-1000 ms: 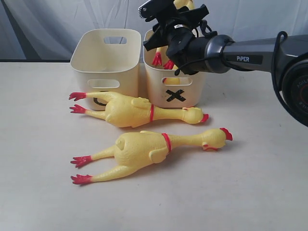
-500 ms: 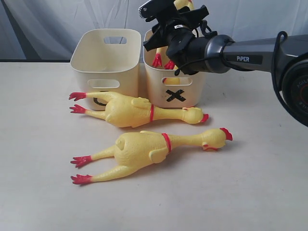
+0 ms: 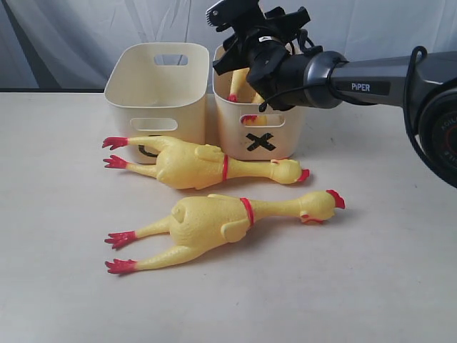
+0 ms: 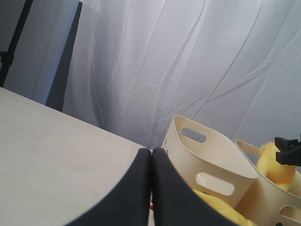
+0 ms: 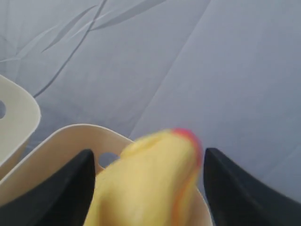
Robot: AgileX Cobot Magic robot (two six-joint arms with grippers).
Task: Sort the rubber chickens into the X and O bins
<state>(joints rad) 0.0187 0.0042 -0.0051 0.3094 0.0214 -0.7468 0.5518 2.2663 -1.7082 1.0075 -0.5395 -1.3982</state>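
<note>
In the exterior view, the right gripper [image 3: 253, 25] hangs over the X bin [image 3: 230, 136], which stands just beside the O bin [image 3: 128, 107] at the back of the worktop [image 3: 357, 271]. A short rubber chicken [image 3: 240, 80] slants inside the X bin, below the fingers. Two long rubber chickens lie on the worktop in front of the bins: the rear chicken [image 3: 196, 164] is close against them and the front chicken [image 3: 214, 225] just beside it, both with red feet pointing left.

In the left wrist view, the left gripper [image 4: 151, 188] has its dark fingers clenched together on nothing, high over the worktop and near the O bin.

In the right wrist view, the right fingers [image 5: 66, 188] are spread wide, released, with the blurred short rubber chicken between them above the X bin's rim.
</note>
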